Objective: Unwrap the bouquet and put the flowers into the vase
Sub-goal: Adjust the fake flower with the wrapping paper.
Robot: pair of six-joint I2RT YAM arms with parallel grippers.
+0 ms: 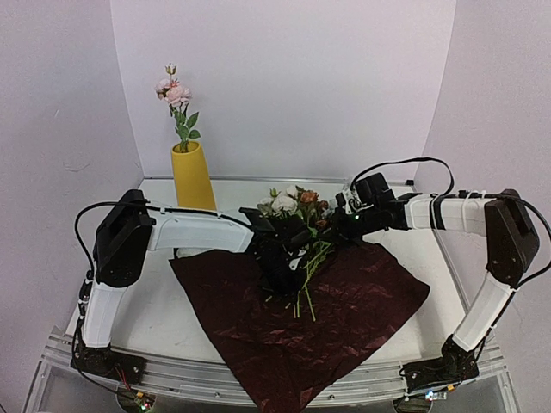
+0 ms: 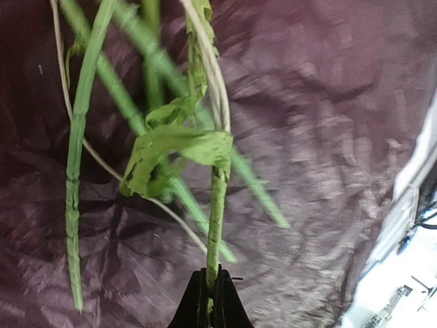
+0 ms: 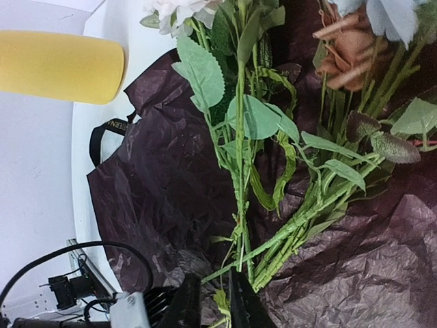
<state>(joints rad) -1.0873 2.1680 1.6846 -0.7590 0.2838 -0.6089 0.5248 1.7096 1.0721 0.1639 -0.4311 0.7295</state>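
The yellow vase point(image 1: 191, 176) point(image 3: 61, 65) stands at the back left with one pink flower point(image 1: 175, 93) in it. The dark red paper point(image 1: 293, 318) point(image 2: 328, 137) point(image 3: 157, 184) lies spread flat on the table. The flowers point(image 1: 297, 206) point(image 3: 239, 137) lie loose across it, stems toward the front. My left gripper point(image 1: 280, 274) point(image 2: 213, 275) is over the stem ends, shut on the bouquet's green tie point(image 2: 217, 205). My right gripper point(image 1: 331, 228) point(image 3: 215, 301) is at the stems from the right, jaws slightly apart, with a scrap of the green tie in the gap.
A black ribbon point(image 3: 102, 133) lies at the paper's edge near the vase. White walls close in the back and sides. A metal rail point(image 1: 258, 387) runs along the front edge. A black cable point(image 3: 68, 256) loops by the left arm.
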